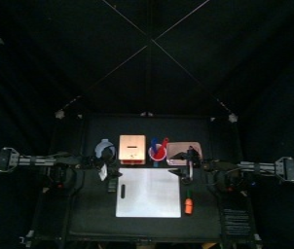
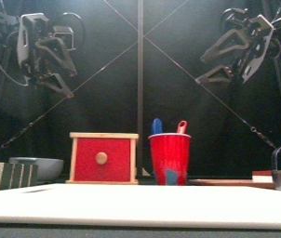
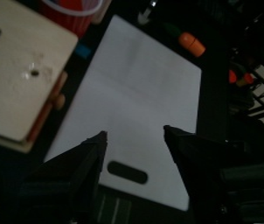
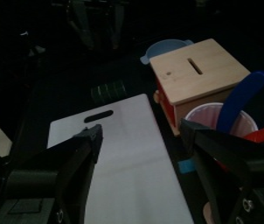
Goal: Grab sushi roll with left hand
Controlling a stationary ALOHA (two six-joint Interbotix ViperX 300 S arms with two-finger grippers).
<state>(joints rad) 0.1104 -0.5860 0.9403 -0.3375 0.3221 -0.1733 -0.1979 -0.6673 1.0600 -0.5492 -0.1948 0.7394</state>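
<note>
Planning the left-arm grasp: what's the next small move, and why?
Probably carry the left end effector toward the small sushi roll lying beside the white cutting board's edge on the left arm's side, then descend. Its jaws stand open and empty, high above the board. The sushi roll shows a red centre and dark stripes; the orange piece looks like a carrot.

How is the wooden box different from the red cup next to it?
The wooden box is square-sided, pale wood with a red front panel and closed top; the red cup is round, tapered, solid red and open-topped. The box holds nothing visible, while the cup holds utensils with blue and red handles. Both stand upright behind the white cutting board.
</note>
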